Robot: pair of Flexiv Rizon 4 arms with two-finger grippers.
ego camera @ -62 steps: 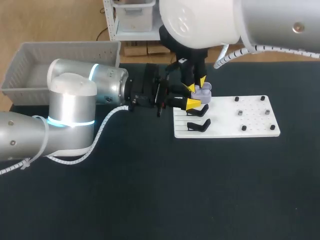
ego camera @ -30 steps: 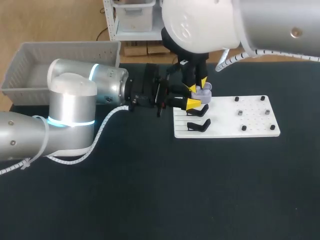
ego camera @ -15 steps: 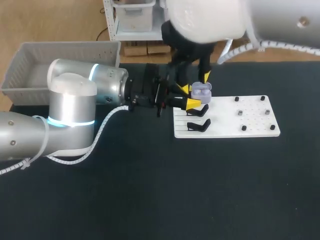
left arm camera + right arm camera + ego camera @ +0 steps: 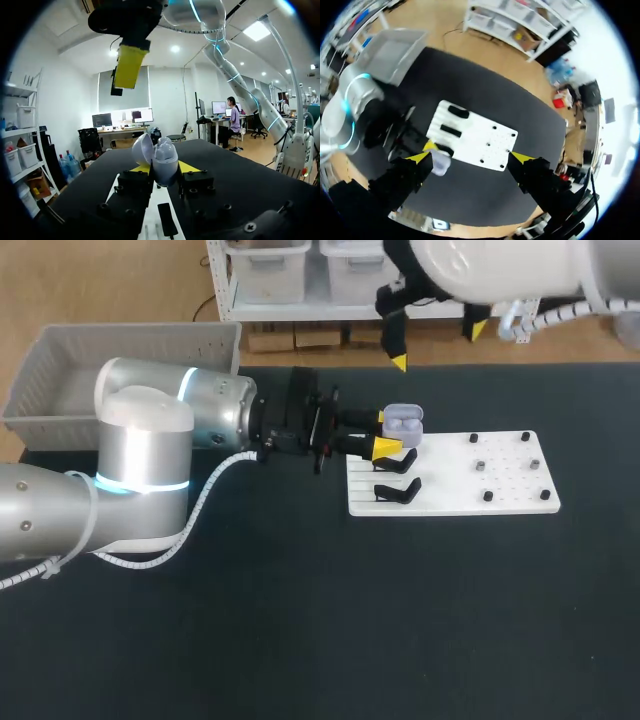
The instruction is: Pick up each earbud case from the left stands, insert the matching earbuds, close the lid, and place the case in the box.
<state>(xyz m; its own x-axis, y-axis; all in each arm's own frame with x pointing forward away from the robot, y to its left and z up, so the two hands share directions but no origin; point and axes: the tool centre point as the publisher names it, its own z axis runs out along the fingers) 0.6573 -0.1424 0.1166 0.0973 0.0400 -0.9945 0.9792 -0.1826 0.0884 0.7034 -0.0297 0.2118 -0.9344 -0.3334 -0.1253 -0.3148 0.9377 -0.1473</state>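
The left gripper (image 4: 383,433) clamps a pale lavender earbud case (image 4: 402,423) between its two yellow-tipped fingers, one pressed to each side, over the back-left corner of a white board (image 4: 500,495) on the dark table (image 4: 300,620). The case's lid (image 4: 141,149) stands tilted open, and from the head view two pale earbuds appear seated in the body. The left wrist view shows the same grip from behind: the case (image 4: 164,162) upright between the left gripper's (image 4: 164,170) tips, lid hinged back. Two black stands (image 4: 398,490) sit on the board just in front of the held case, and a scatter of small dark pegs (image 4: 482,467) dots the board's right half. The right gripper (image 4: 438,345) hangs high over the table's back edge, well apart from the case, its fingers spread wide and holding nothing. Seen from its own wrist, the right gripper (image 4: 470,157) looks straight down on the board (image 4: 480,140), with the case (image 4: 440,162) far under it. A grey plastic bin (image 4: 60,390) rests at the table's back-left corner, behind the left arm; only part of its interior shows.
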